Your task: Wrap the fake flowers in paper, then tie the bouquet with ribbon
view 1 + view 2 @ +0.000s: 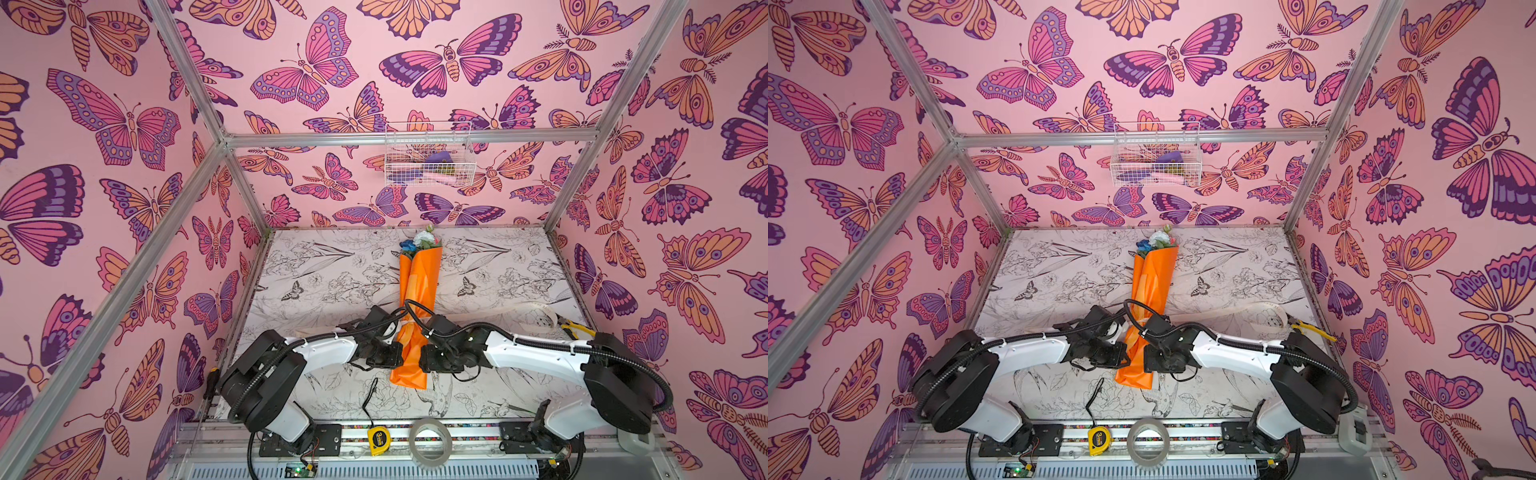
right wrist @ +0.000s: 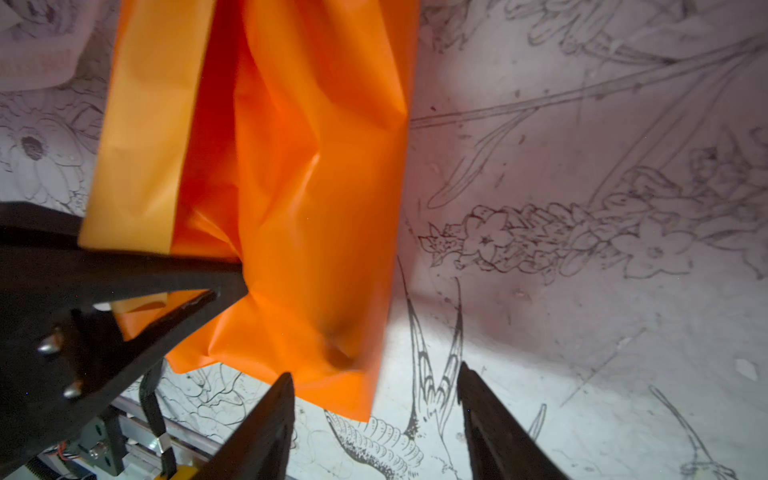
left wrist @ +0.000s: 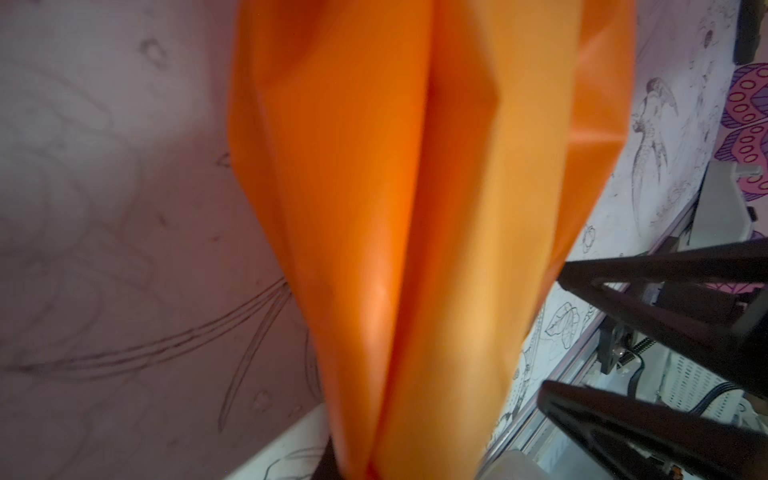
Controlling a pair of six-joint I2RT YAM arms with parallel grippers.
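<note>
From where I stood, the bouquet (image 1: pixel 417 286) lay flat on the table (image 1: pixel 332 266), about midway between its left and right edges. Its long axis ran from the near edge, where the arms are mounted, towards the far edge. The flower heads pointed at the far edge, and the flat orange tail of the wrap pointed back at the arms. Both arms had closed in on the lower part of the wrap, one from each side. The left gripper (image 2: pixel 230 281) had its fingers pressed together on a fold of the orange paper. The right gripper (image 2: pixel 374 372) hung over the edge of the tail of the wrap with its fingers apart and the orange paper between them. I took this to be the gathering step, pinching the paper in around the stems so that a tie could go on, with no tie yet in place. A cream ribbon (image 1: pixel 540 318) lay well off towards the right edge; I couldn't tell whether any of it ran under the wrap. The next move seemed to fall to the free right gripper, which would need to fetch that ribbon and bring it across the long axis at the pinched neck. The left would have to hold firm without dragging the slippery paper or rolling the bundle.
</note>
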